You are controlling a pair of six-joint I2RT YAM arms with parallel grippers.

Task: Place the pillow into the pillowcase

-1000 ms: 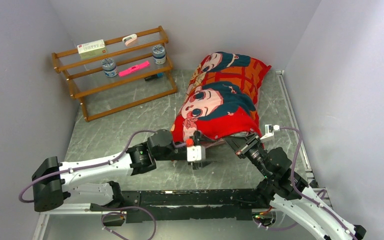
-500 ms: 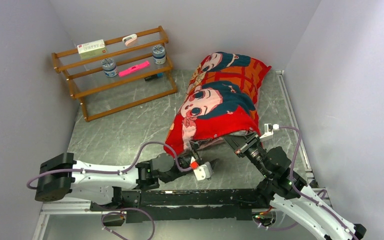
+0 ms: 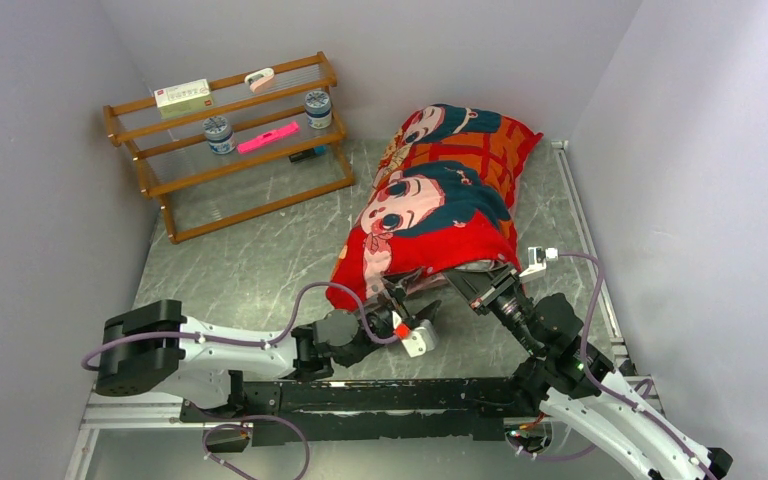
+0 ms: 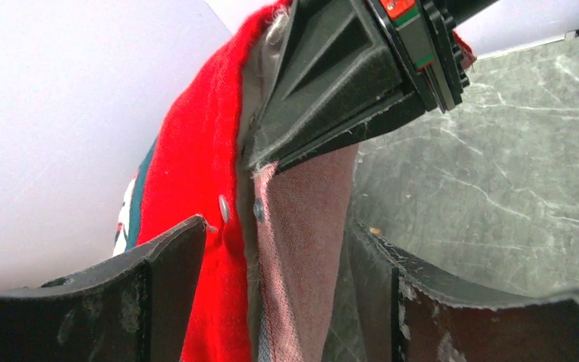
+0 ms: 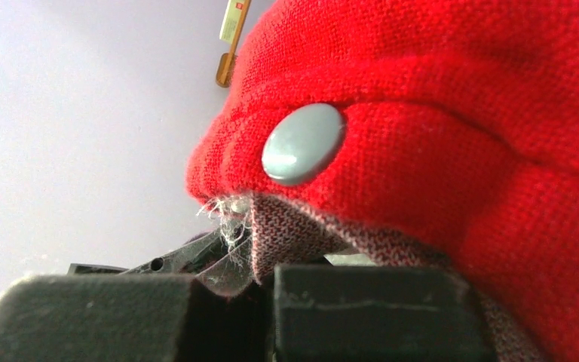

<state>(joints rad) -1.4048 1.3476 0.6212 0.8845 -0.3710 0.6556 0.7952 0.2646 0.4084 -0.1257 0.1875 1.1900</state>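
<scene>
The red pillowcase (image 3: 438,205), printed with teal-haired girl faces, lies plump from the back right to the table's middle. The pillow is hidden inside it. My right gripper (image 3: 467,278) is shut on the pillowcase's near hem, and in the right wrist view (image 5: 268,275) the pinkish reverse is pinched just below a grey snap (image 5: 303,143). My left gripper (image 3: 412,303) sits at the same hem to the left. In the left wrist view it (image 4: 279,226) is open, with the red cloth (image 4: 196,173) and the pink reverse (image 4: 305,219) hanging between its fingers. The right gripper's black finger (image 4: 339,75) shows just above.
A wooden rack (image 3: 230,140) with jars, a pink item and a box stands at the back left. The walls close in on the left, back and right. A metal rail (image 3: 585,240) runs along the table's right edge.
My left arm has turned its gripper, which has barely moved from its place at the hem. The pillowcase's near left corner has come nearer. The right gripper has held still.
</scene>
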